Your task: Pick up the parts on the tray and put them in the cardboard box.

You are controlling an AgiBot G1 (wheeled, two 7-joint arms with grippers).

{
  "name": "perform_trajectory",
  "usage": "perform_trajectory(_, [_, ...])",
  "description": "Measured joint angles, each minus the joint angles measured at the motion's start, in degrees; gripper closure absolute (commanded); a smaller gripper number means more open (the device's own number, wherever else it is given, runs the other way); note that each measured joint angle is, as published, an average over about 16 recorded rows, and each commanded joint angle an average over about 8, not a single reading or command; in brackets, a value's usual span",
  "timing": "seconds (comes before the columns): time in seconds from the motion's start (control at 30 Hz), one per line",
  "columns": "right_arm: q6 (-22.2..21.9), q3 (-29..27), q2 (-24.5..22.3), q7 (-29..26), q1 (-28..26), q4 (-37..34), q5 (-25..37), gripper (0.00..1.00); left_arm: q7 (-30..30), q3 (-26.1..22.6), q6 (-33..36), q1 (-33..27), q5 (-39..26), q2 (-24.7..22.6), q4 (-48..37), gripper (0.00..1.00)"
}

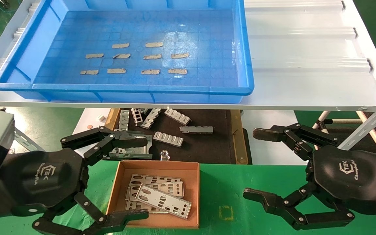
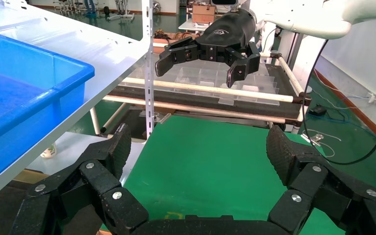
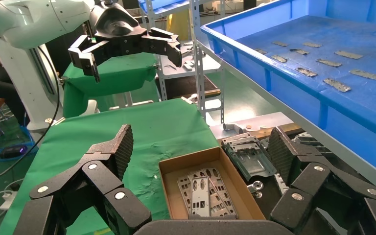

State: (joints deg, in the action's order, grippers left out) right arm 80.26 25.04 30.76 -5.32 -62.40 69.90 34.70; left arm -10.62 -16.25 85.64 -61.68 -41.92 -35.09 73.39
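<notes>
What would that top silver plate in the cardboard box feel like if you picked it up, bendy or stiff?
The top plate looks like thin punched sheet metal, so it is probably light and fairly stiff, with some springy flex. It lies flat on the other plates in the cardboard box, so an edge may be hard to catch. Its shiny surface could slip between fingers.

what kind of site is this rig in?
Likely a factory floor or robot lab workcell: a blue tray on a metal rack, punched metal plates in a cardboard box, and green-painted floor with more benches behind.
</notes>
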Motion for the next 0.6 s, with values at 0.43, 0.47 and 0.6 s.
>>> perform_trajectory(0.43, [0.00, 0.00, 0.00, 0.00, 0.00, 0.00, 0.00, 0.00, 0.00, 0.00, 0.00, 0.00, 0.00, 0.00, 0.00, 0.00])
perform_trajectory(0.47, [0.00, 0.00, 0.00, 0.00, 0.00, 0.00, 0.00, 0.00, 0.00, 0.00, 0.00, 0.00, 0.00, 0.00, 0.00, 0.00])
perform_trajectory(0.6, [0.00, 0.00, 0.00, 0.00, 0.00, 0.00, 0.00, 0.00, 0.00, 0.00, 0.00, 0.00, 0.00, 0.00, 0.00, 0.00])
